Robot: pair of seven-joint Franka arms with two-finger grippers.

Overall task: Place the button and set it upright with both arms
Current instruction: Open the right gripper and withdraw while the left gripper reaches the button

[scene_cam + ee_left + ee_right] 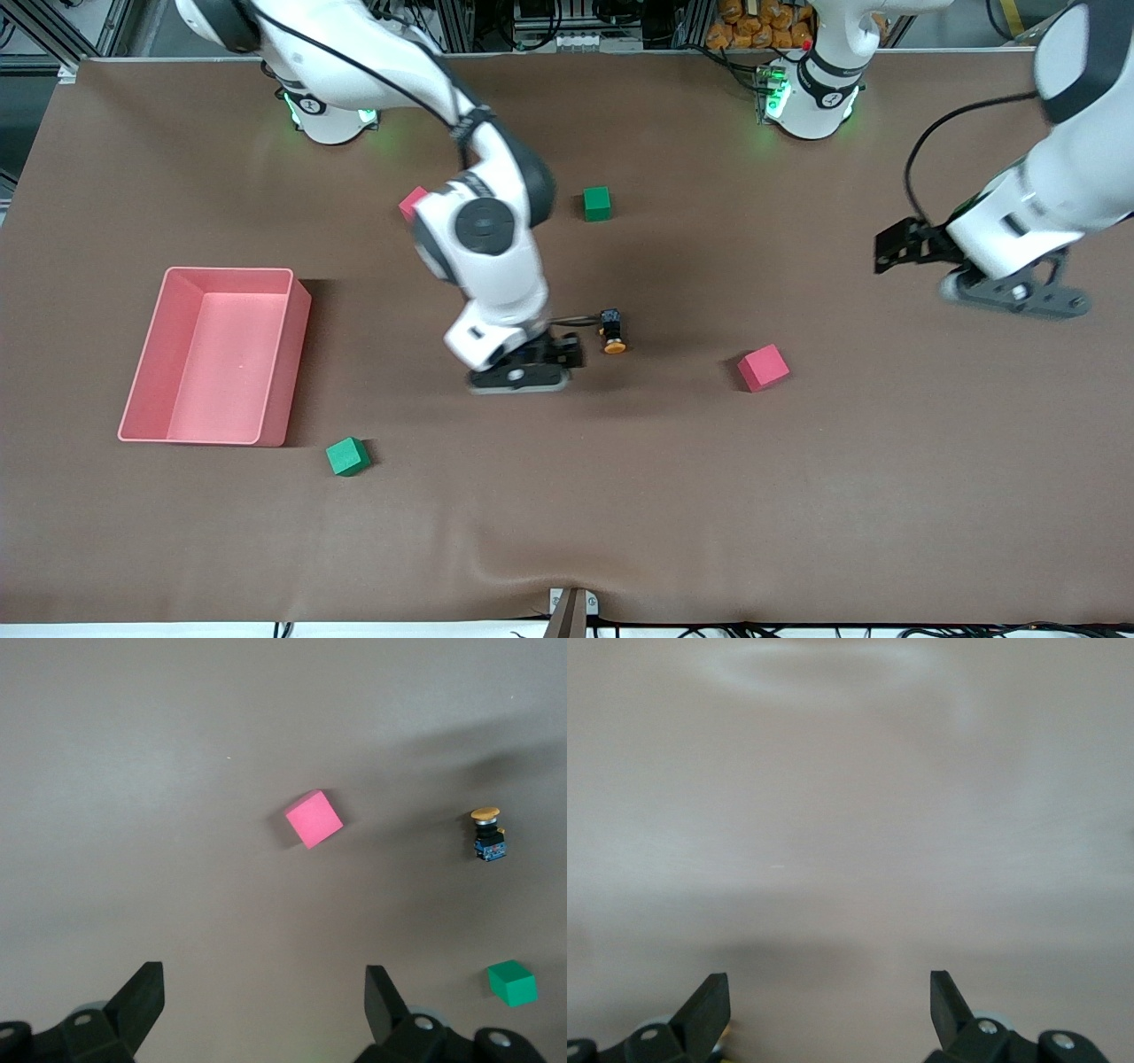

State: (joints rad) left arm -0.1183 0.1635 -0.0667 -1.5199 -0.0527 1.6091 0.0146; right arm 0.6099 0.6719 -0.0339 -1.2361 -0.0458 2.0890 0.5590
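A wide brown bench (797, 496) carries an empty pink plastic bin (142, 390) toward the right arm's end. Near the middle the right hand (523, 377), fingers apart and empty, hangs well above the bench near the small black switch with an orange cap, the button (611, 330), which lies on its side. Judged step: centre the fingers across the black body before closing. The left hand (1019, 297), also spread and empty, moves above the left arm's end. The left wrist view shows the button whole; the right wrist view shows a bit of it behind the left finger
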